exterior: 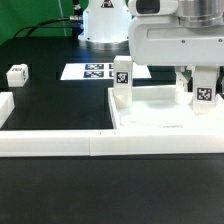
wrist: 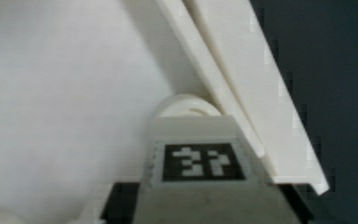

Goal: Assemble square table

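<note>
A black desk fills the scene. At the exterior view's left lies a loose leg, then the marker board. Next, an upright leg stands on the square table slab. At the right the arm points straight down, its pincer gripping a tagged leg. Both views show the fingers against that leg's sides, near the slab's rim.

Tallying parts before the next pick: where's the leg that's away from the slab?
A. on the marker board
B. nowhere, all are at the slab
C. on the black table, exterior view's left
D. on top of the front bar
C: the lone leg sits by itself on the table at the exterior view's left, apart from the slab and the marker board.
</note>
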You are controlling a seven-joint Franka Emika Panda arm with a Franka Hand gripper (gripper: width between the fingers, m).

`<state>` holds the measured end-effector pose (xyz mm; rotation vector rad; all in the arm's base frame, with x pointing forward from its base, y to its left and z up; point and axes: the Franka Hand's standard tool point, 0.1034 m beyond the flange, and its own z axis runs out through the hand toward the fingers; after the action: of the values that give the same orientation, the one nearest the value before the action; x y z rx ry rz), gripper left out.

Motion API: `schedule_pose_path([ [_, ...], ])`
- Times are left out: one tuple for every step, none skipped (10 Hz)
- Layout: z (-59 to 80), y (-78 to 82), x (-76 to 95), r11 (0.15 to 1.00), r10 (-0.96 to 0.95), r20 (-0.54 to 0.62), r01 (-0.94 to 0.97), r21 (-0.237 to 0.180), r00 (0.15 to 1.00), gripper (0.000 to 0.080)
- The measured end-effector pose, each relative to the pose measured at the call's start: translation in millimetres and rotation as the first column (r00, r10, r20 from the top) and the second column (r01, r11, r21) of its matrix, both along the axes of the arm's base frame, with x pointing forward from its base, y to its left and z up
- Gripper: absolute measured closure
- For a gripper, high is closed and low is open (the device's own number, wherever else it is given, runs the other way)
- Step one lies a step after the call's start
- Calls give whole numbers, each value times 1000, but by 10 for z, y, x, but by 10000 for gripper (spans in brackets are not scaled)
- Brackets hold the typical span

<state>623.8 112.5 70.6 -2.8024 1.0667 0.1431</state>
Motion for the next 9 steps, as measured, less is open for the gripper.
schedule_pose_path([
  [0, 3, -7, 990, -139, 7, 139, -8, 990, 514],
  [-4, -1, -13, 960, -281, 21, 281, -11, 959, 514],
  [-5, -4, -20, 904, -427, 40, 427, 0, 903, 514],
  [-2, -8, -12, 845, -535, 43, 534, 18, 844, 514],
  [0, -5, 17, 779, -627, 32, 626, 38, 778, 512],
  [-2, 41, 20, 680, -733, 3, 732, 49, 681, 512],
  [2, 102, 15, 631, -775, -13, 775, 47, 632, 512],
  [-1, 103, 13, 656, -754, -6, 754, 48, 657, 512],
  [2, 101, 17, 716, -697, 10, 696, 48, 717, 331],
])
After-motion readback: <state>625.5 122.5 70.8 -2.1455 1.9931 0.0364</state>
